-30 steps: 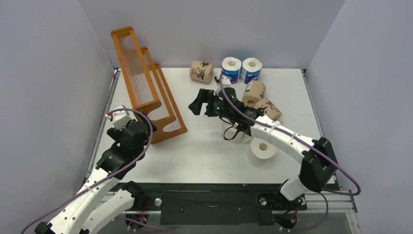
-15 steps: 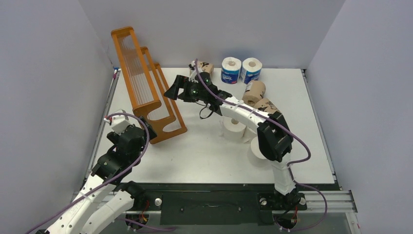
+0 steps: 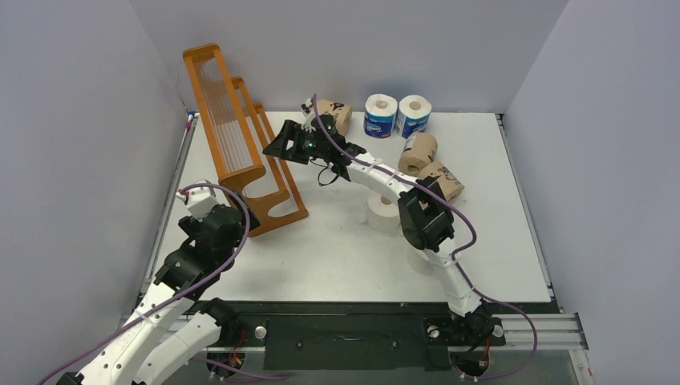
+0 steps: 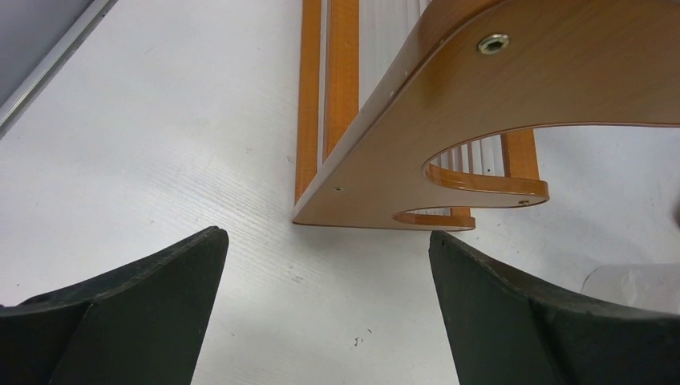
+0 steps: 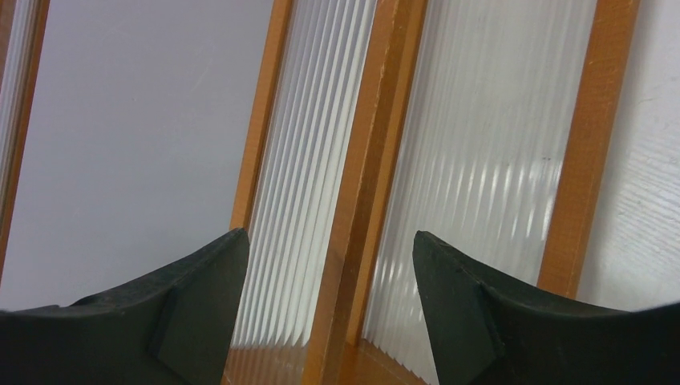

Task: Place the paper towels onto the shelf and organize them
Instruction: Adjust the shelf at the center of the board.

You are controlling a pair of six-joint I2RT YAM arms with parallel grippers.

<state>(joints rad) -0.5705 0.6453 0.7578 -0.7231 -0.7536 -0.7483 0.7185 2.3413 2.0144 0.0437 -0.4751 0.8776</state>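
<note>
The right arm (image 3: 365, 170) stretches low across the counter (image 3: 337, 257) toward the left rear, elbow raised mid-counter; the right jaws stand open at the shelf (image 3: 240, 152), one wooden rail between them, no contact visible; the left arm (image 3: 188, 265) is bent close to its base, wrist lifted; the left jaws are wide open and empty, facing the shelf's near side panel (image 4: 481, 120); the shelf runs front to back at the counter's left; the paper towels (image 3: 381, 115) sit loose across the counter's rear centre and right half, none on the shelf.
</note>
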